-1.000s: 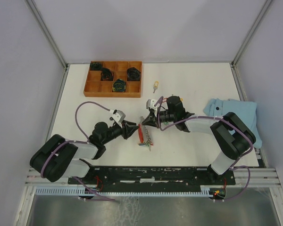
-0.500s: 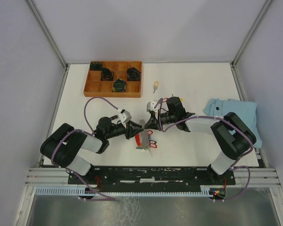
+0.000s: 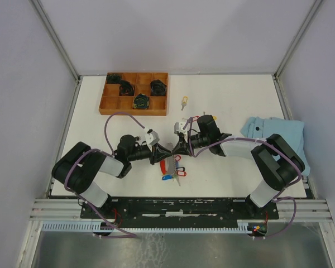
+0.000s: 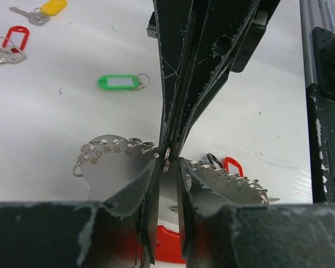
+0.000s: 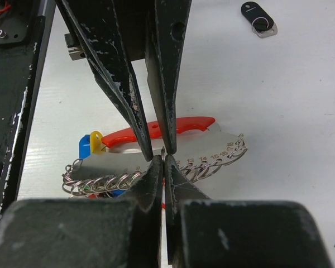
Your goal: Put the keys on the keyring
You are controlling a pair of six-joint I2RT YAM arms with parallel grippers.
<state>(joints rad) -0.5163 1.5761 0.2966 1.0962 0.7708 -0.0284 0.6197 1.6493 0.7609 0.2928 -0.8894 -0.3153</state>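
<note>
Threading step judged in hand. Above the red-strapped, grey-metal, many-tagged keyring, the right claw is pinched closed and the left claw stands narrow, tips meeting. Next move demands fine alignment.

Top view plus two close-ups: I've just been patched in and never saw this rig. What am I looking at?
Two robot arms, left and right, bolted at the table's near edge. The wide picture looks down from above; each close-up comes from a wrist camera, its own fingers at the bottom. The left gripper, jaws slightly apart, meets the shut right gripper tip to tip above the keyring. I cannot tell whether either holds anything. Around lie a green tag, a red-tagged key, a yellow-tagged key, a wooden tray and a blue cloth.
</note>
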